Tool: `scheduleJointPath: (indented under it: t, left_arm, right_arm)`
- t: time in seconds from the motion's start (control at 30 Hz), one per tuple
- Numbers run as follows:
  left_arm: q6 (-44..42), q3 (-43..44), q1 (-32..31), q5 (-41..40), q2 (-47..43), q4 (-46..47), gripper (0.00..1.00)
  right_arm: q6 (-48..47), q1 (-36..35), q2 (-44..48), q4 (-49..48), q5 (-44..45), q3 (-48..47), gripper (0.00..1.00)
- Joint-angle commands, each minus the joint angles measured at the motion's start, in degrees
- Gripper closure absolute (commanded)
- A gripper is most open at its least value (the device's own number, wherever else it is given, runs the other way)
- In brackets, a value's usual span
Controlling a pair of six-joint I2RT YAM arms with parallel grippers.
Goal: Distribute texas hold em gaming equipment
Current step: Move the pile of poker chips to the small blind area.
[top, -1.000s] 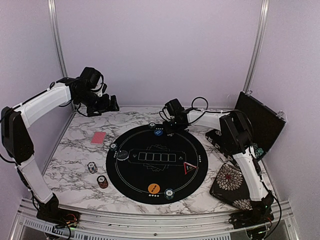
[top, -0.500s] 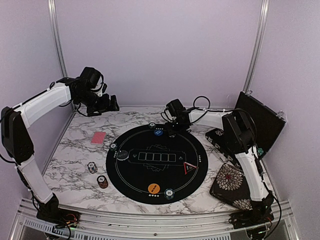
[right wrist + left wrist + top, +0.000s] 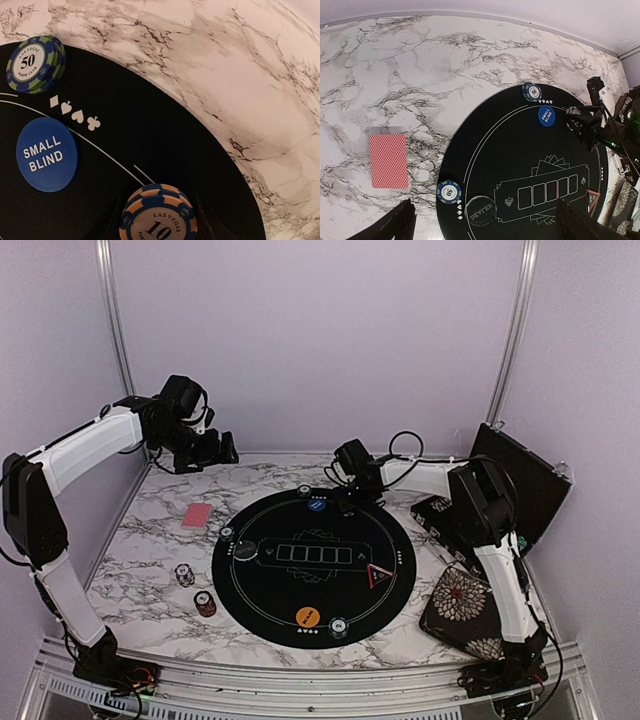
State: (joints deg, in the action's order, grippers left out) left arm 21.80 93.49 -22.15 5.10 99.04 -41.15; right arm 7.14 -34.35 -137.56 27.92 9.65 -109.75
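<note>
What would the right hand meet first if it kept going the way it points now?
Probably the black poker mat, on bare felt beside the Small Blind button. The 10-value chip stack clamped in the right hand would touch down first; its height above the mat is unclear.

10 chip stack (image 3: pixel 158 215) upright at mat (image 3: pixel 150 125) edge, blue disc (image 3: pixel 46 154) beside; red-backed card (image 3: pixel 388 161) face-down

Soft, even, violet-tinged light; shadows faint. In the right wrist view the chip stack (image 3: pixel 158 215) reads sharp, the far marble tabletop (image 3: pixel 260 75) hazy.
</note>
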Motion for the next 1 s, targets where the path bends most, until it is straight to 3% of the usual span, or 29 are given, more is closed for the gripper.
scheduleJointPath:
  t: [0.0, 0.97]
  left_arm:
    - [-0.69, -0.5, 0.25, 0.32, -0.09, 0.87, 0.01]
    - [-0.78, -0.68, 0.27, 0.91, -0.15, 0.87, 0.01]
  right_arm:
    - [0.55, -0.89, 2.87, 1.58, 0.79, 0.33, 0.67]
    - [3.85, -1.47, 6.69, 0.73, 1.82, 6.85, 0.66]
